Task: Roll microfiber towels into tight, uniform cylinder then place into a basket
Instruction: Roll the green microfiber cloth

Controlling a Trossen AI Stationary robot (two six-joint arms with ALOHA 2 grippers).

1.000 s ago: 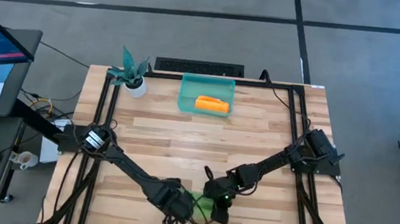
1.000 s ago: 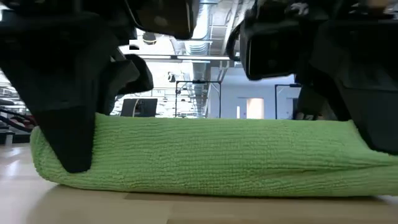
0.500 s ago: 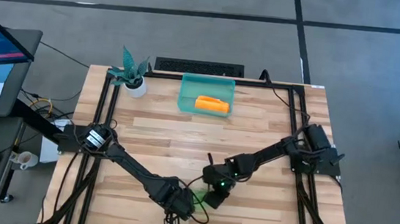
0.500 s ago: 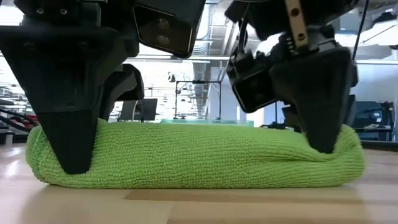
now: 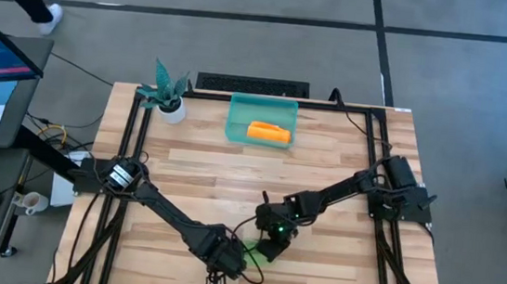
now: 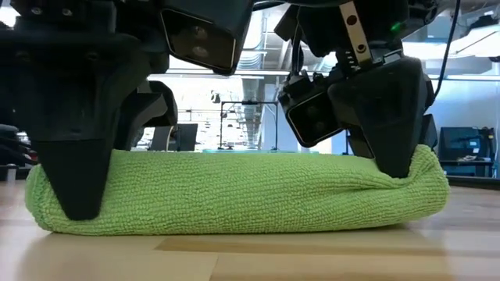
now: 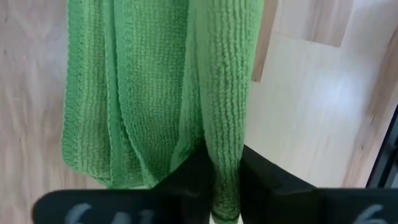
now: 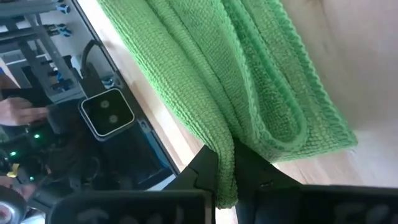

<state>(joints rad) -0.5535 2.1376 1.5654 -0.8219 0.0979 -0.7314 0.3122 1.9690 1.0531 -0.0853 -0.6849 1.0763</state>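
Note:
The lime green microfiber towel (image 6: 234, 191) lies as a roll on the table near its near edge, also seen in the high view (image 5: 250, 250). My left gripper (image 5: 228, 259) is shut on its left end and my right gripper (image 5: 268, 249) on its right end. The orange-yellow towel (image 5: 268, 132) lies rolled inside the teal basket (image 5: 237, 122) at the far middle of the table. My left gripper pinches a fold of the roll's outer layers (image 7: 224, 168) between its two fingers at the left end. Its fingers (image 6: 78, 179) come from above, pointing down. The roll rests on the table. My right gripper pinches a fold of the outer layers (image 8: 225, 155) at the roll's right end. Its fingers (image 6: 391, 140) slant down from the table's right and far side. The end is dented in under the finger (image 6: 406, 181) and rests on the table.
A small white pot with a teal plant (image 5: 166, 96) stands at the far left corner. Black frame rails (image 5: 131, 149) run along both sides of the table. Bare wood lies between the basket and the grippers.
My right gripper has gone toward the table's left and a little toward the far edge, rolling at the wrist, and has carried the roll's right end with it. The green roll now lies shorter and more bunched between the two grippers. The left gripper stays in place.

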